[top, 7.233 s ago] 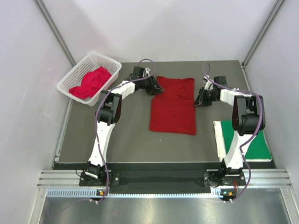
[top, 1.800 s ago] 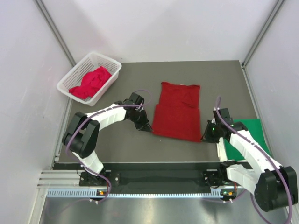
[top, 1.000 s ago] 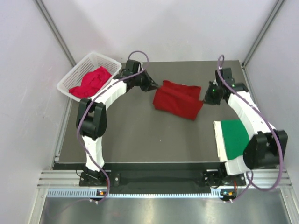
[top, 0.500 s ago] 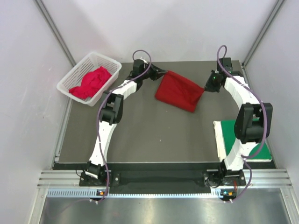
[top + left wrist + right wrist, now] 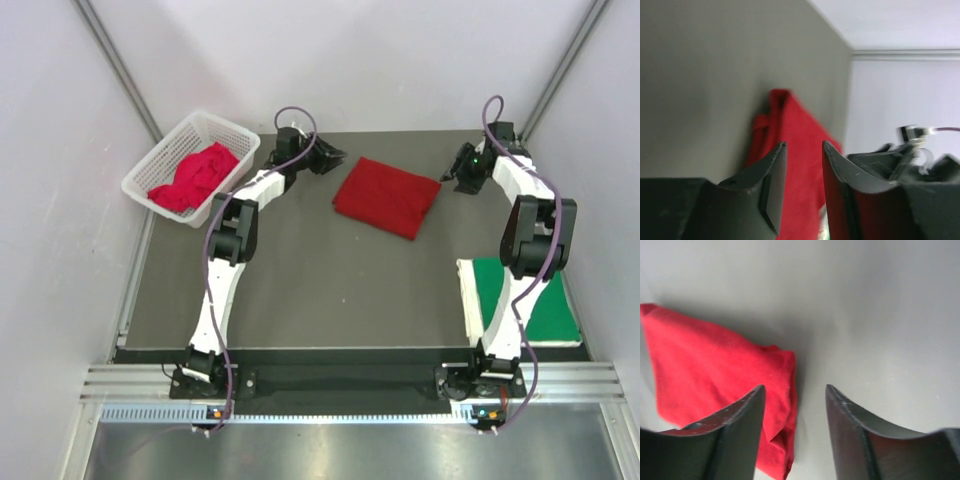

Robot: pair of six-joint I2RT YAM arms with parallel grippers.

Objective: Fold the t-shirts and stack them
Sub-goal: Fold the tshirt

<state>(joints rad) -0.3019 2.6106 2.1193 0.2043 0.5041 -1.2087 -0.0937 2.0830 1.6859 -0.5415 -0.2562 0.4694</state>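
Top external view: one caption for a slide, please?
Folded red t-shirt lies between the left gripper and right gripper, both open.

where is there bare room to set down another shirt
The table is barest in its near middle, bordered by the folded red shirt, the left arm and the green shirt. A narrower strip runs nearward from the basket, outside the left arm. The far edge is crowded: open jaws flank the red shirt.
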